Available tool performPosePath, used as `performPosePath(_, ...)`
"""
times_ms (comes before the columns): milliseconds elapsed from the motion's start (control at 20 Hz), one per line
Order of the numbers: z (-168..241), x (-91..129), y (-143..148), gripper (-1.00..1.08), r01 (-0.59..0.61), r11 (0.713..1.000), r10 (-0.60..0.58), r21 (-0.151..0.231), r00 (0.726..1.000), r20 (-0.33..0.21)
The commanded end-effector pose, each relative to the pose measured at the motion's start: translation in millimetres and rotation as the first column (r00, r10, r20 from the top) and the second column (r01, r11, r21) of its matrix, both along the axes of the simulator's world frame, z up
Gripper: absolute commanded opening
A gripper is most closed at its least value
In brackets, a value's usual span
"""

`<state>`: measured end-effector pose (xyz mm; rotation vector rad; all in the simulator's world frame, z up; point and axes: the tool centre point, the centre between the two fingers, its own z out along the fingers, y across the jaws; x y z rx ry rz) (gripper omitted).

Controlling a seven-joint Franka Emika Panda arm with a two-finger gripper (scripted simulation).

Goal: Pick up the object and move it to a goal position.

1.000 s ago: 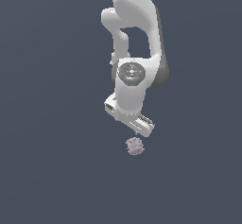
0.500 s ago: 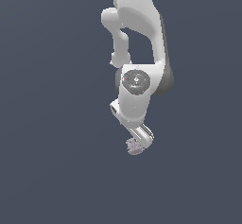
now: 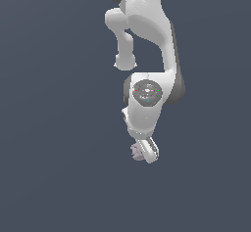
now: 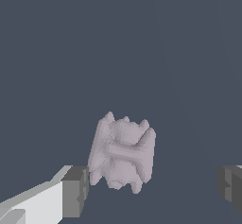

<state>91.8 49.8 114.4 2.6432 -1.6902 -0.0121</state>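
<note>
Pinkish-grey object (image 4: 122,154) — white gripper (image 4: 151,190)

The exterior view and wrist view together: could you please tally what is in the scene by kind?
Knobbly pale pinkish-grey lump: 1
White robot arm: 1
Claw on that arm, open, lump between its fingers: 1
Dark grey fingertip pads: 2
Total: 5

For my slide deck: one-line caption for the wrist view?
Open pincer straddling the knobbly pale lump, one finger close beside it, the other apart.
</note>
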Motion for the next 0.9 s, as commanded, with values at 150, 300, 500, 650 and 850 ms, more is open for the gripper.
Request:
performPosePath(150,-4.3,8.3,6.7,1.0,0.112,0.994,-0.112,-0.001,0.994,0.004)
performPosePath(300,-6.0,11.3,9.5,1.0,0.155,0.988,-0.155,-0.001,0.988,0.006)
performPosePath(500,-7.6,14.1,12.1,1.0,0.195,0.981,-0.195,-0.001,0.981,0.008)
performPosePath(650,-8.2,15.3,13.3,1.0,0.211,0.977,-0.211,-0.001,0.977,0.008)
performPosePath(850,-8.4,15.4,13.6,1.0,0.213,0.977,-0.213,-0.001,0.977,0.008)
